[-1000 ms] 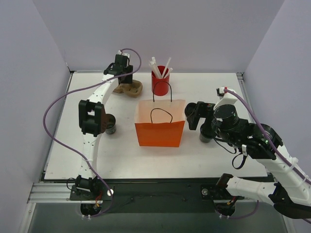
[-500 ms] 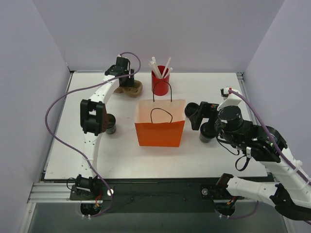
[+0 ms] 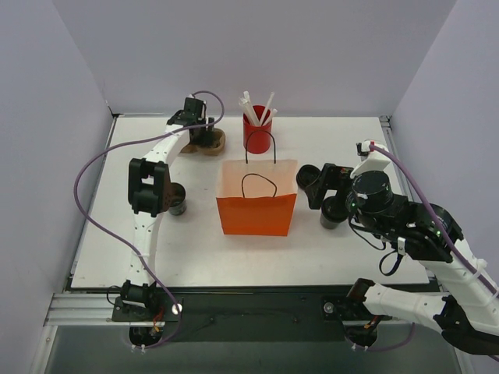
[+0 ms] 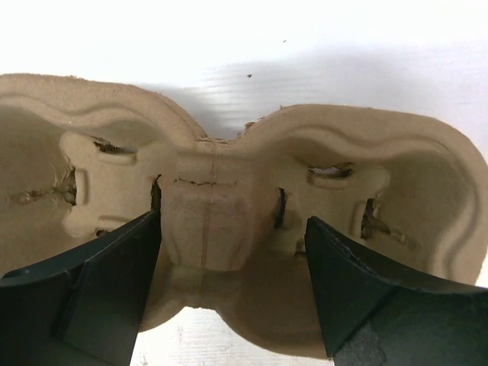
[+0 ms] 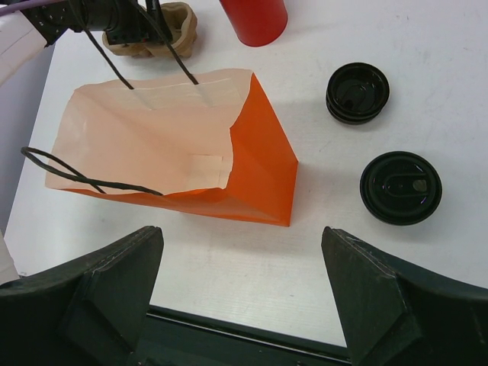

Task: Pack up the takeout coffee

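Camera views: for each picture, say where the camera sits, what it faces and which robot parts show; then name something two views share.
Top external: above and behind the bases, looking down over the table; left arm and right arm show.
Left wrist: on the left arm, looking down onto the cardboard carrier; open left gripper straddles its middle.
Right wrist: on the right arm, looking down at the orange bag and a dark lidded cup; open right gripper below.
Shared: top external and right wrist both show the bag.

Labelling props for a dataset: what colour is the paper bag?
The paper bag is orange outside, paler peach inside; clearest in the right wrist view.
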